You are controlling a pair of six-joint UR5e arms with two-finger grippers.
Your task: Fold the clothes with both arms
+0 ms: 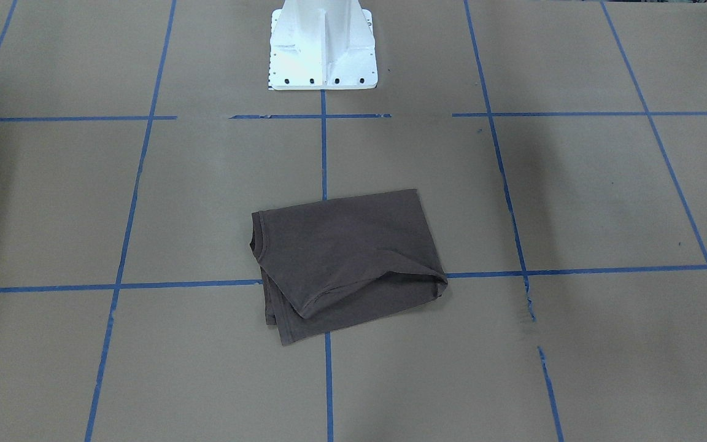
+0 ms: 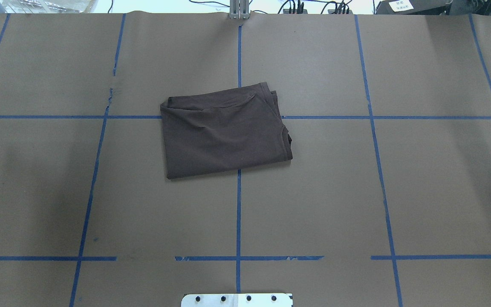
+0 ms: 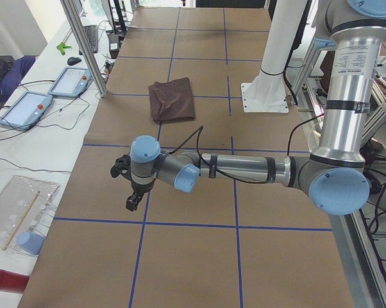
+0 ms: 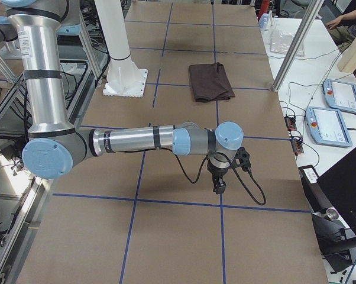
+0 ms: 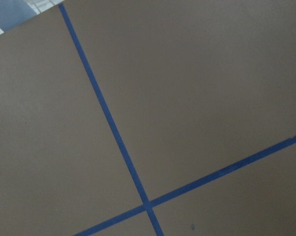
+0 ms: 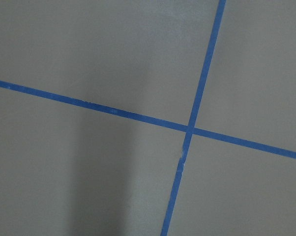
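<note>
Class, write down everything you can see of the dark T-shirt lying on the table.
The T-shirt is dark brown-grey, soft matt cloth by its look, folded into a rough many-layered rectangle lying flat. Its ribbed round collar shows at the edge toward the robot's right; a folded-over layer with a hemmed edge bulges on the side far from the robot. It covers a crossing of blue tape lines near the middle of the brown paper table cover and rests only on that. No lettering or tags show.
</note>
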